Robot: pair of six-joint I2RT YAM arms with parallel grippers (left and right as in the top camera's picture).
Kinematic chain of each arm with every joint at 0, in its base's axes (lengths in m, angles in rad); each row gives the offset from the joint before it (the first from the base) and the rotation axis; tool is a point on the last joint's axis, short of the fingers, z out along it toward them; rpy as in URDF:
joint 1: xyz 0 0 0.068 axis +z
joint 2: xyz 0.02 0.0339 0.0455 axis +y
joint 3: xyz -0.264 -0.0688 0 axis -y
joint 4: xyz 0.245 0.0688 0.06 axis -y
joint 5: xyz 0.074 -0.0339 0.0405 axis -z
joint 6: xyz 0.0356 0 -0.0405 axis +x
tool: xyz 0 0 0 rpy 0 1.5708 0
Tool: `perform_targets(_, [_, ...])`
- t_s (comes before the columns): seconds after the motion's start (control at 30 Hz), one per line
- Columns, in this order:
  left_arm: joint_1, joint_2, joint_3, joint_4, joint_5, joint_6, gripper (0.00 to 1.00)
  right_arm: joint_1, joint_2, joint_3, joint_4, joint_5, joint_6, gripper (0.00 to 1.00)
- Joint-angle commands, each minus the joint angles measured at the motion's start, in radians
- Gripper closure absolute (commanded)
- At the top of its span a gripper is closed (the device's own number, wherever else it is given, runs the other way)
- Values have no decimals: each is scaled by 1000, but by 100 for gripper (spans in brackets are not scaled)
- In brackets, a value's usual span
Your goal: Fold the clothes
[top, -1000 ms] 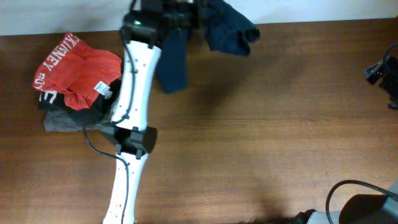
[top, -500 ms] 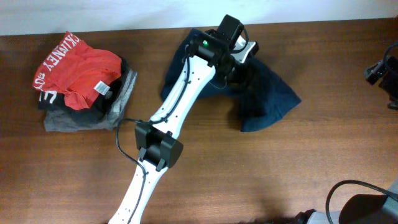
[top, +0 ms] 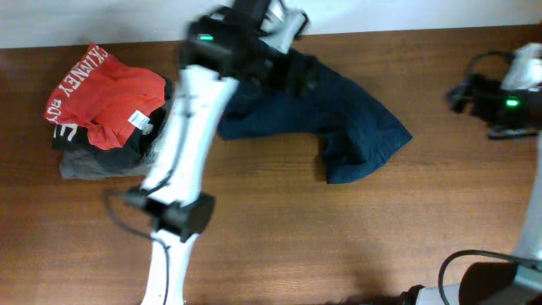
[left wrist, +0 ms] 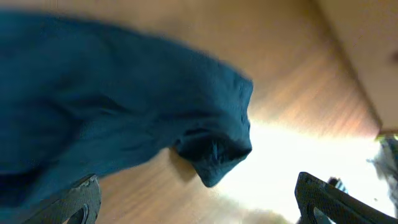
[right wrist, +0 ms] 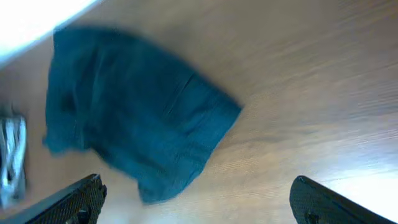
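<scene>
Wooden table (top: 339,246) bears clothes (top: 347,127) beneath left tool (left wrist: 198,208).

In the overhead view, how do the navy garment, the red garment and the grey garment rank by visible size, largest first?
1. navy garment, spread widest.
2. red garment.
3. grey garment; it lies partly under the red one, so only its visible part counts.

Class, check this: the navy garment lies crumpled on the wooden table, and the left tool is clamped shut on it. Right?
No. The navy garment lies crumpled on the wooden table, but the left tool is open, gripping no cloth; the left wrist view shows it.
</scene>
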Motion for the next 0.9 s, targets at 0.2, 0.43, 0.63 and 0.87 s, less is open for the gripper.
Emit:
perform_targets(0.2, [130, -174, 29, -90, -56, 139, 1, 215, 168, 6, -92, 66, -137, 1])
perform_targets(0.43, [133, -172, 29, -167, -152, 139, 1, 286, 346, -6, 26, 315, -43, 1])
perform_targets(0.63, [134, -174, 29, -173, -152, 139, 3, 227, 541, -6, 138, 319, 2, 11])
perform_targets(0.87, [134, -174, 29, -171, -153, 139, 3, 183, 601, -5, 167, 152, -50, 71])
